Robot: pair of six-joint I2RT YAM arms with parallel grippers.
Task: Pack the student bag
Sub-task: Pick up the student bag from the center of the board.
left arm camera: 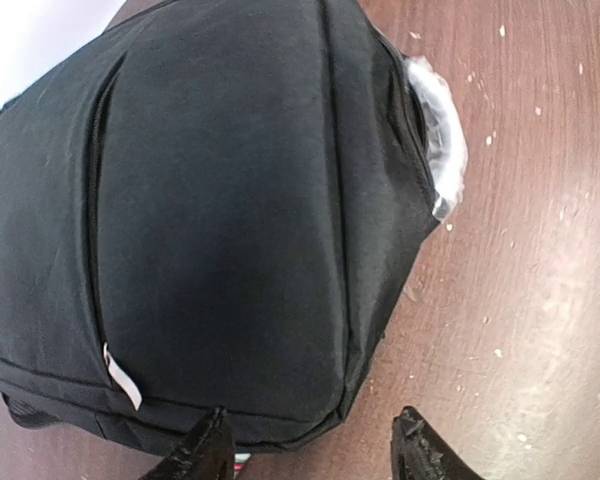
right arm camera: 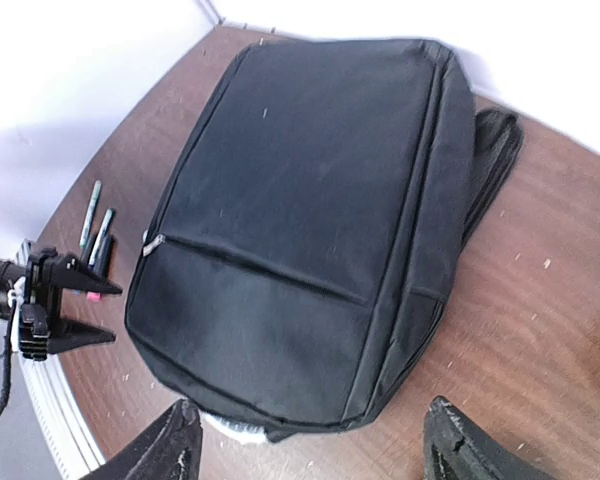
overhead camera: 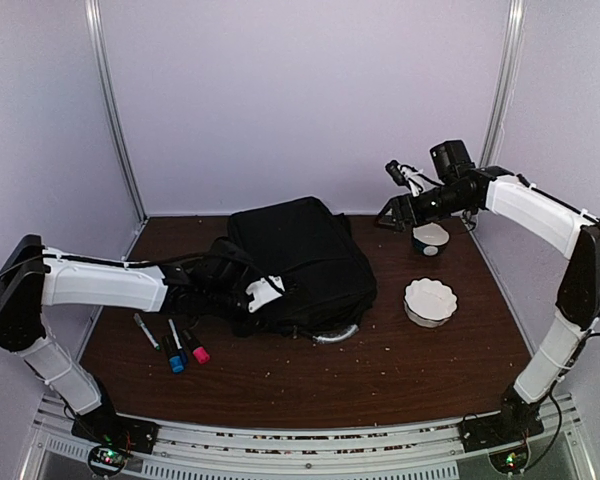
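Backpack [overhead camera: 305, 255]: a large black fabric bag lying flat in the middle of the table [overhead camera: 380, 370], front pocket side up and all visible zippers closed.
Zipper tab [left arm camera: 120, 375]: a small white pull hangs at the end of the front pocket zipper, on the side nearest the left arm.
Strap [right arm camera: 492, 150]: black webbing sticks out from under the bag's long side.
Left gripper [left arm camera: 312, 440]: its two fingers are partly open and hold nothing. It sits low, just beside the bag's end edge and pointing at it. The right wrist view seems to show a small gap between the tips and the fabric, but I cannot tell for sure.
Right gripper [right arm camera: 312, 420]: the fingers are spread apart and empty. It is raised over the far right of the table, well apart from the bag, and looks down across it.
Markers [overhead camera: 172, 345]: four lie side by side on the table near the bag's front left, one with a blue cap and one with a pink cap.
White bowl [overhead camera: 430, 300]: it has a scalloped rim and sits to the right of the bag, apart from it.
Small bowl [overhead camera: 431, 238]: dark outside and white inside, it sits beyond the white bowl, below the right arm's wrist.
Plastic [overhead camera: 337, 334]: a clear, shiny piece peeks out from under the bag's near edge. What it is cannot be made out.
Table: brown wood, dotted with pale crumbs.
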